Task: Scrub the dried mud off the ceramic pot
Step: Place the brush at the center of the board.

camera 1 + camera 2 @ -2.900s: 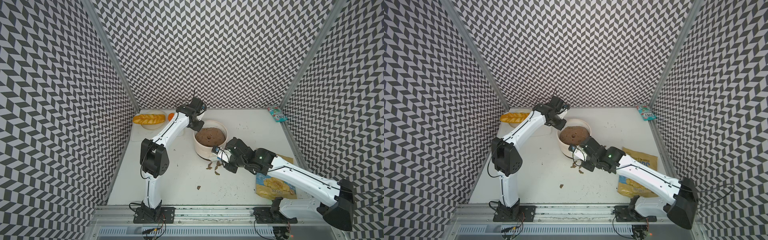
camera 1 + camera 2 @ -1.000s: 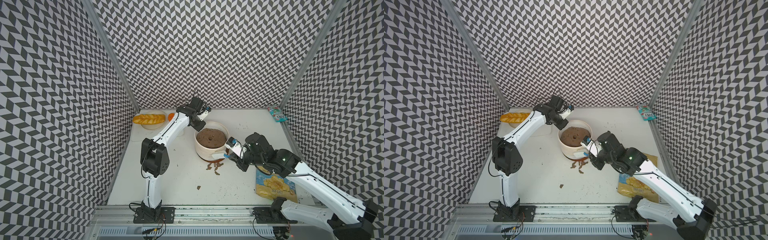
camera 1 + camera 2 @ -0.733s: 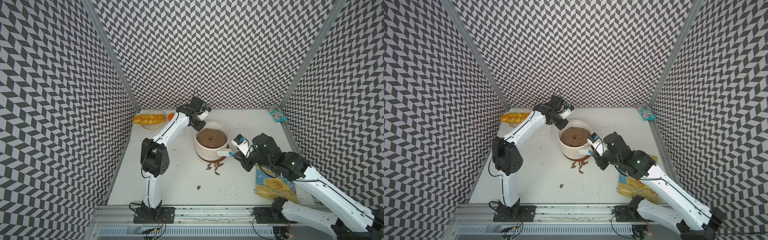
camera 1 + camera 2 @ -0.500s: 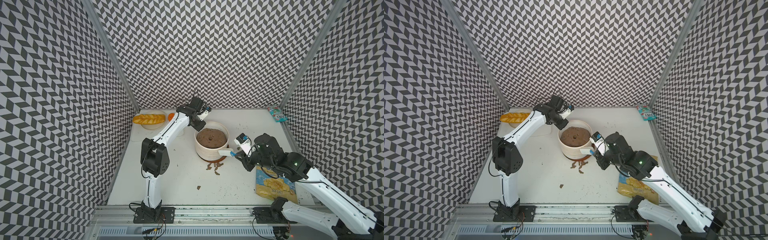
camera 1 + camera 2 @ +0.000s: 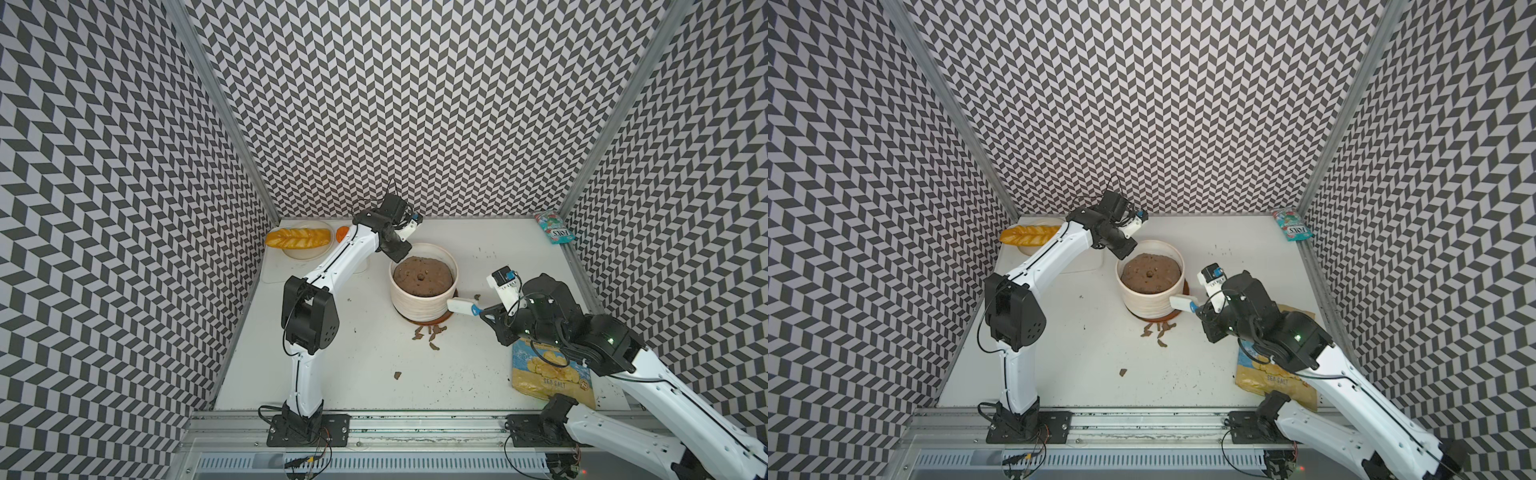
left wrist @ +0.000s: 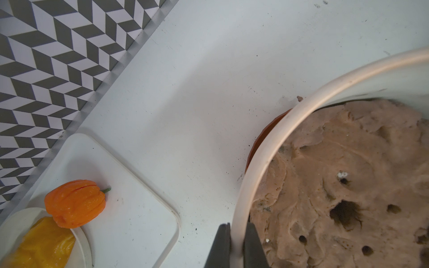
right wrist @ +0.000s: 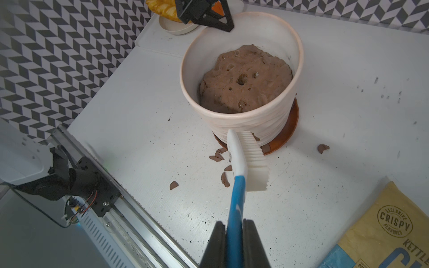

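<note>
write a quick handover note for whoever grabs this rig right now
Left gripper: shut on the rim of the ceramic pot, which stands on its saucer.
Right gripper: shut on the blue handle of the brush, bristles just off the pot's lower wall.
Done: several flakes of dried mud lie loose on the table in front of the pot.
Left: a brown patch sits low on the wall beside the bristles. The pot's far side is hidden, so check it.
</note>
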Controlling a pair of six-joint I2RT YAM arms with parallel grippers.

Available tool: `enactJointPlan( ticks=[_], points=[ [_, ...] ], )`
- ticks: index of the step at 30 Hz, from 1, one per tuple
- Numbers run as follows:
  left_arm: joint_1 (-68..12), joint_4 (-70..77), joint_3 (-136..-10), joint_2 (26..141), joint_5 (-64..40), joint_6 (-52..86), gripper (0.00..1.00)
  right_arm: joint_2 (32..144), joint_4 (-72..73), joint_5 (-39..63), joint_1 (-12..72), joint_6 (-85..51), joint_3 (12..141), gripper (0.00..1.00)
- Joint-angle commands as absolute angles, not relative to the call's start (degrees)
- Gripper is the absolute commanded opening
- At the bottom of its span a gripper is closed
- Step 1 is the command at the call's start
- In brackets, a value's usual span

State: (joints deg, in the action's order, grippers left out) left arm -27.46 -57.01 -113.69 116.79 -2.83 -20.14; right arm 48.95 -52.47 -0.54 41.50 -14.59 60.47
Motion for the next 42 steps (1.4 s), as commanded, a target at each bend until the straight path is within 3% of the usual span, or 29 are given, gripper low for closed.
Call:
enactJointPlan(
  ticks=[1, 7, 12, 16, 24, 34, 37, 42],
  points=[
    [-27.8, -54.9, -115.8, 117.1, -3.8, -21.1, 0.1, 44.8, -48.4, -7.8, 41.3, -22.0, 56.8, 0.0],
    [-27.6, -54.3, -114.7, 115.9, -3.5, -19.8, 0.2, 37.1, -39.3, -10.9, 41.3, -31.2, 47.7, 0.0],
    [-27.2, -53.3, -114.6, 114.0, -4.0, -17.8, 0.39, 33.2, -31.4, -16.1, 41.2, -35.7, 41.1, 0.0],
    [-26.6, -51.9, -115.0, 111.8, -4.6, -15.9, 0.48, 35.4, -25.5, -19.2, 40.5, -35.4, 37.1, 0.0],
    [-25.5, -46.9, -114.5, 106.9, 1.2, -5.4, 0.67, 44.6, -7.3, -14.4, 32.8, -31.9, 30.3, 0.0],
    [-19.3, -22.5, -83.4, 86.4, 10.4, 8.1, 0.83, 59.1, 9.9, -9.4, 26.5, -27.4, 26.8, 0.0],
    [-18.3, -12.5, -71.1, 79.6, 12.3, 10.3, 0.93, 64.2, 10.1, -8.0, 26.1, -25.5, 28.4, 0.0],
    [-17.7, -8.0, -59.4, 77.8, 15.8, 11.6, 1.0, 70.1, 13.4, -7.3, 26.0, -24.0, 28.6, 0.0]
  ],
)
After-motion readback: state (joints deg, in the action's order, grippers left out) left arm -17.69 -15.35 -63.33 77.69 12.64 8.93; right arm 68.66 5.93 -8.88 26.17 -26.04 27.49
